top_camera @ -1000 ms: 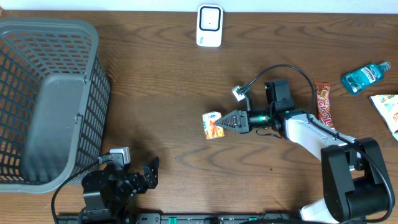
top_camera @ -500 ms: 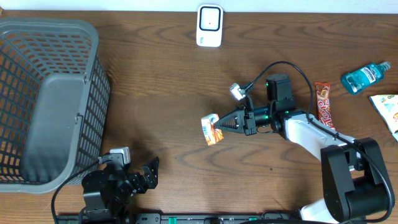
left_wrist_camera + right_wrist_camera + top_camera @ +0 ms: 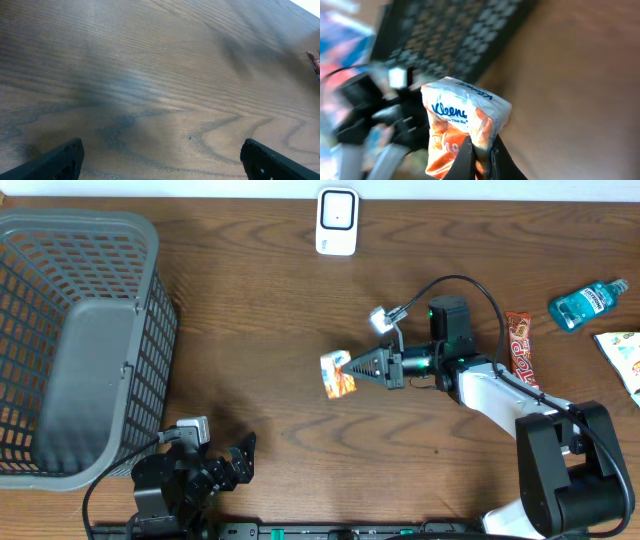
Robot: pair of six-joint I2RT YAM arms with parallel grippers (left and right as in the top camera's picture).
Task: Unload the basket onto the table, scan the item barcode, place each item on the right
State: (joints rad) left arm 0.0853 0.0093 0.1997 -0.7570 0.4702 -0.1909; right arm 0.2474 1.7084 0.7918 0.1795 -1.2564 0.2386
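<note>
The right gripper point(image 3: 353, 369) is clenched on the edge of a small white-and-orange Kleenex tissue pack point(image 3: 338, 375). It holds the pack off the brown wooden table point(image 3: 260, 310), on the robot's side of the white rectangular barcode scanner point(image 3: 337, 221) and well apart from it. The pack's printed face is tilted. The left gripper point(image 3: 161, 162) is spread wide with nothing between its fingers. It sits over bare wood, far from the scanner and to its left. A grey plastic mesh basket point(image 3: 80, 222) stands left of the scanner. A brown candy bar point(image 3: 519, 345) and a blue mouthwash bottle point(image 3: 588, 303) lie to the scanner's right.
</note>
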